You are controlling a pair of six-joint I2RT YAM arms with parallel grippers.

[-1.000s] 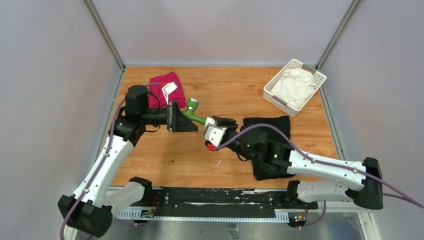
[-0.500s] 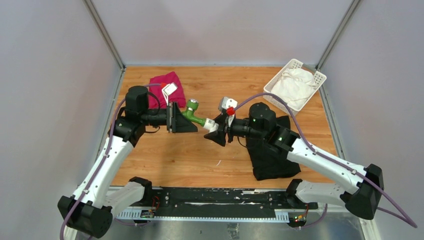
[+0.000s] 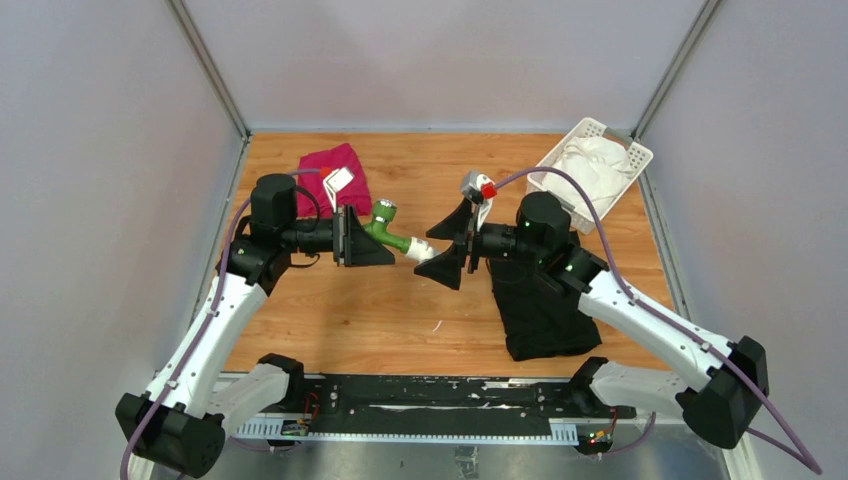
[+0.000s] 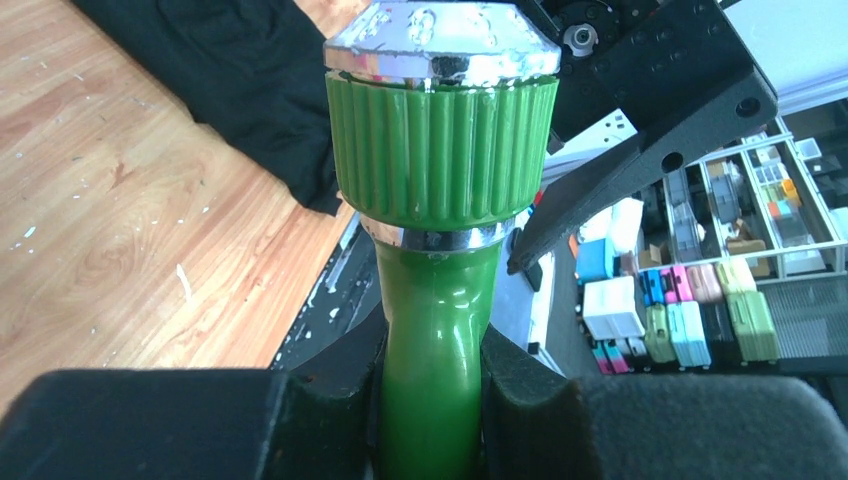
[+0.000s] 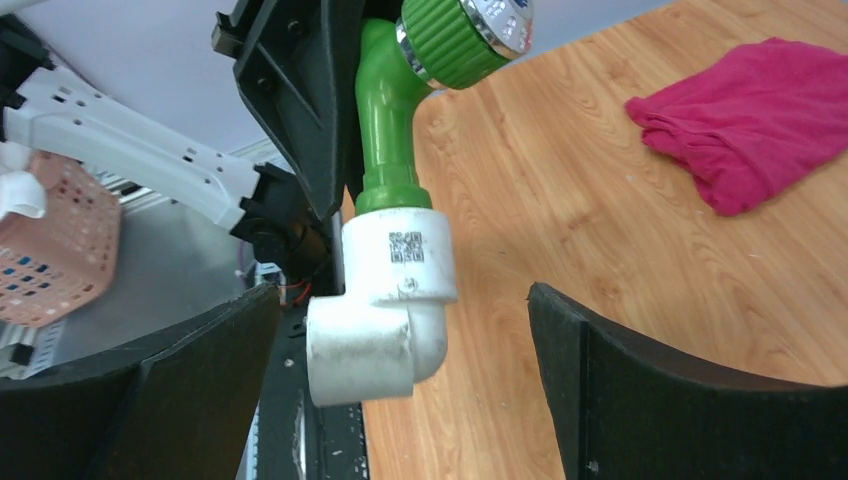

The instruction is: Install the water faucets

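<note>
Joining step, likely; left gripper (image 3: 372, 238) clamps green tap (image 4: 440, 330); right gripper (image 3: 440, 252) spread wide, white fitting (image 5: 385, 300) between its fingers, untouched; next: close, twist.

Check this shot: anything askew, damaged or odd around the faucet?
Nothing serious. The white fitting sits straight on the green tap, which the left claw grips by its stem; the right claw is open around the fitting, not touching. Only scuffs on the fitting and a white fleck on the table.
</note>
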